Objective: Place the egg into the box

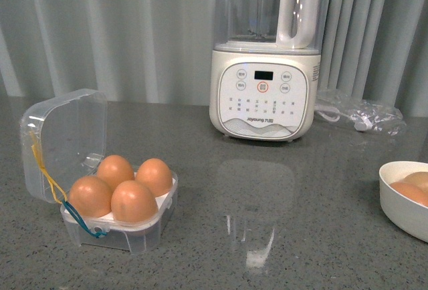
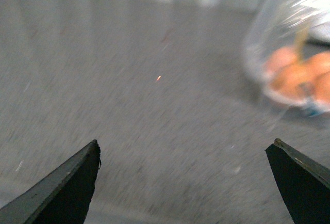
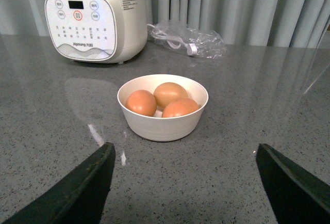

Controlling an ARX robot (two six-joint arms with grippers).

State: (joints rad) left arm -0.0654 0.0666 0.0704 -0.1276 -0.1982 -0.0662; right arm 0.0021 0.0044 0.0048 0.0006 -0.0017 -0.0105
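Grey speckled stone bench (image 1: 287, 236), pale pleated curtains (image 1: 134, 29) behind, cream blender with a clear jug (image 1: 262, 93) at the back, that's the setup. Small square clear-plastic egg box (image 1: 64, 133) sits over on my left with its domed lid tipped up, and each of the four holes holds a smooth orange-brown egg (image 1: 134, 201), so the one I'm meant to load is in there, can't tell you which. Looks to me like the putting-in part is done and it's just clearing off now: I'd lift straight away and not clip that raised lid or the yellow and blue cords (image 1: 45, 173). Left hand (image 2: 185, 142) is spread wide and empty over bare bench, box off to one side and blurry. Right hand (image 3: 184, 145) is just as wide, also empty, pointed at the white round bowl (image 3: 162, 127) with three more brown eggs (image 3: 170, 94), apart from it.
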